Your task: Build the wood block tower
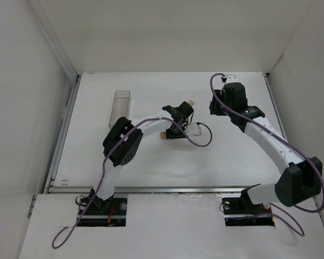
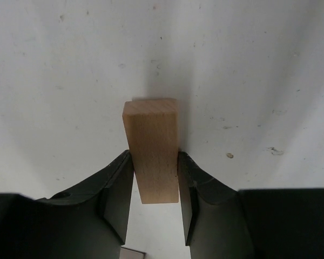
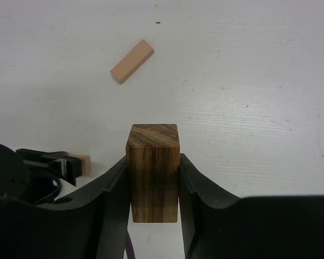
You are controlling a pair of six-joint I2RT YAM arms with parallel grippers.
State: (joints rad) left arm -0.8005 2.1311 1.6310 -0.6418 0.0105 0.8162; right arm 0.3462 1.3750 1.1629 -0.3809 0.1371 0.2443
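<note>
My left gripper (image 1: 187, 108) is shut on a light-tan wood block (image 2: 151, 151), which sticks out past the fingertips (image 2: 154, 156) above the white table. A second tan block (image 1: 163, 135) lies flat on the table beside the left arm; it also shows in the right wrist view (image 3: 132, 61). My right gripper (image 1: 214, 106) is shut on a darker, striped wood block (image 3: 153, 172), held upright between the fingers (image 3: 110, 189) and off the table. The left gripper's block end (image 3: 83, 164) shows at the left of the right wrist view. No stacked tower is in view.
A clear plastic rectangular box (image 1: 120, 108) stands at the back left of the table (image 1: 151, 162). White walls enclose the table on the left, back and right. A cable (image 1: 201, 137) loops off the left wrist.
</note>
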